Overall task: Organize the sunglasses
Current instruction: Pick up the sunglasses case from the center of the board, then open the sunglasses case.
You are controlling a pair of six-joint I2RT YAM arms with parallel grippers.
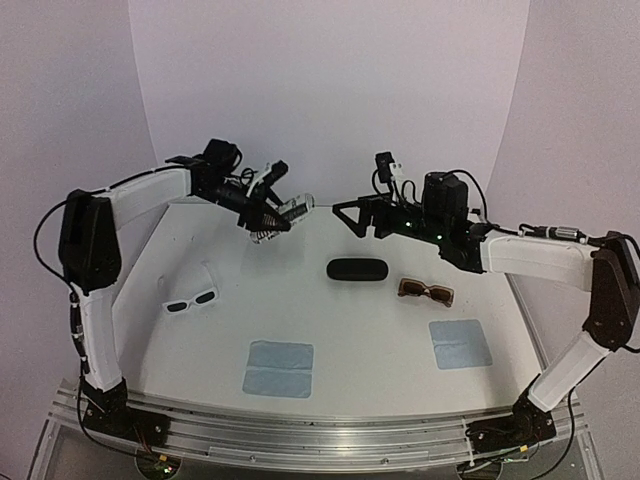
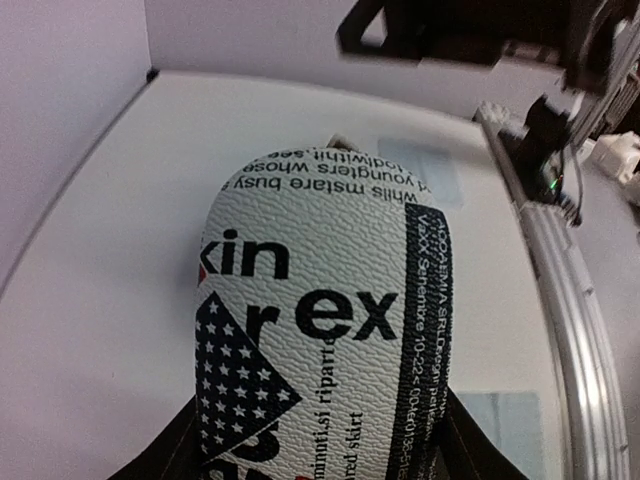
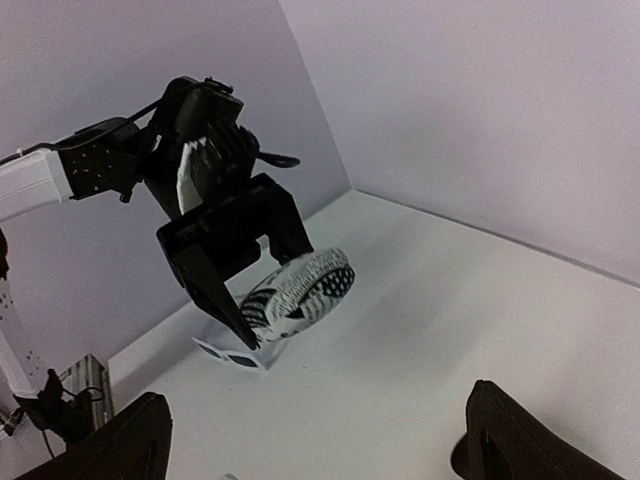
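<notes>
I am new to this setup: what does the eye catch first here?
The left gripper holds a printed black-and-white case in the air above the far side of the table. The right gripper hangs open facing it. White sunglasses lie left, brown sunglasses right.

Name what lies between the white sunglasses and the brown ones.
Top view: only the black case, slightly behind that line, nearer the brown pair; toward the white pair, bare table.
</notes>
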